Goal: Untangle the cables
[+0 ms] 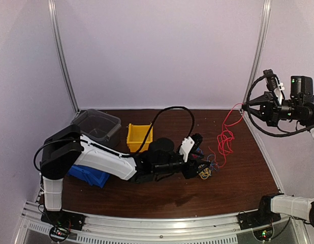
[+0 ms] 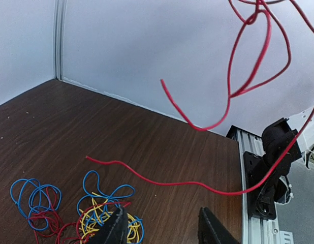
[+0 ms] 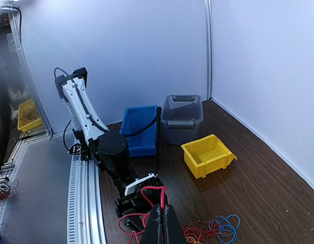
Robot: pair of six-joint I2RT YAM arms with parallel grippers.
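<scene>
Height helps: your right hand (image 3: 162,216) grips the red cable (image 1: 226,138) aloft to free it; your left hand (image 2: 161,223) hovers open over the bundle (image 2: 103,218).

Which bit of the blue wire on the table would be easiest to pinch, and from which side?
The outlying loop of the blue cable, from straight above: it lies flat on the table, mostly apart from the yellow cable knot, so the open left pincer could probably straddle one strand.
</scene>
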